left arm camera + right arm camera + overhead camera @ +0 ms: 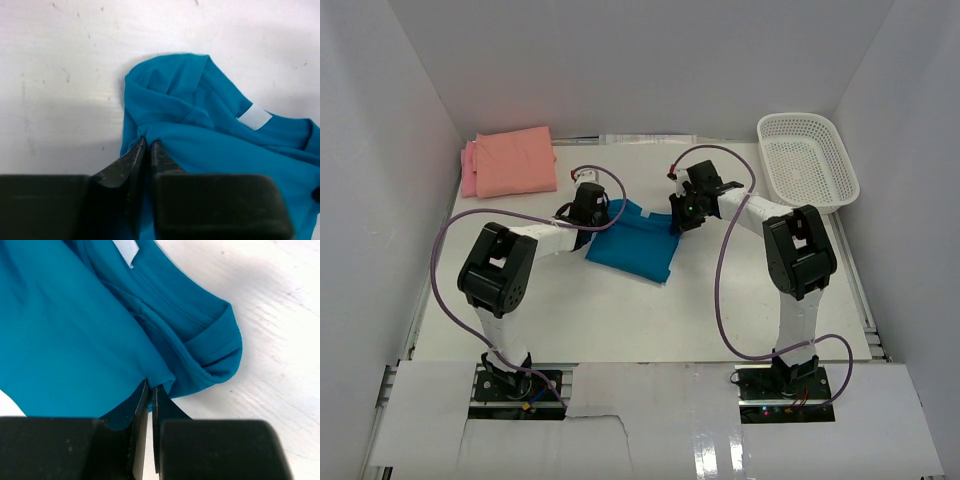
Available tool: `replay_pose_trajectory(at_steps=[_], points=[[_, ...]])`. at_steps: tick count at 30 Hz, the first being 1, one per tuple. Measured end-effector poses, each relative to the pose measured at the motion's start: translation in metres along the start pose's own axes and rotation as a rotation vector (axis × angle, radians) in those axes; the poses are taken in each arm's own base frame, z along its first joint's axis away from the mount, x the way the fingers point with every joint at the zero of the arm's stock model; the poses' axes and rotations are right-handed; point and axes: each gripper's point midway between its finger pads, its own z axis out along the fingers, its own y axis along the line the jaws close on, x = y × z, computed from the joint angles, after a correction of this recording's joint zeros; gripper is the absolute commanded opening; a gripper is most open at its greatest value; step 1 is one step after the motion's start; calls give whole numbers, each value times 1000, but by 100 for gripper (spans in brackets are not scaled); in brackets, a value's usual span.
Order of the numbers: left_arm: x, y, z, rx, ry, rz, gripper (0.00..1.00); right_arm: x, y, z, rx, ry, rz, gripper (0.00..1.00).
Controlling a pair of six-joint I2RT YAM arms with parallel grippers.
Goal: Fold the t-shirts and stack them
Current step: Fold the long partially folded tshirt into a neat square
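White tabletop [620, 315], plain white walls [620, 60], soft even light

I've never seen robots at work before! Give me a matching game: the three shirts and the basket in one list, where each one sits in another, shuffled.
Things:
1. teal shirt
2. salmon shirt
3. pink shirt
4. basket

Places:
a. far right corner
b. far left, on top of the pile
c. far left, peeking out from under another shirt
d. in the middle, between the two arms, rumpled

Pairs: 1-d, 2-b, 3-c, 4-a
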Motion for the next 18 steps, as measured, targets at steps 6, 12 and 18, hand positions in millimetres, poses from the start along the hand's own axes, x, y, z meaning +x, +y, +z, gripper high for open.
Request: replay_pose_trajectory(at_steps=[6, 12, 18], points=[[-18, -8, 2, 19, -39, -3, 25, -4, -9, 2, 24, -15, 9, 8], [-28, -14, 2, 37, -66, 14, 31, -5, -10, 3, 30, -27, 19, 8], [-49, -32, 1, 99, -107, 16, 31, -7, -15, 3, 56, -37, 23, 8]])
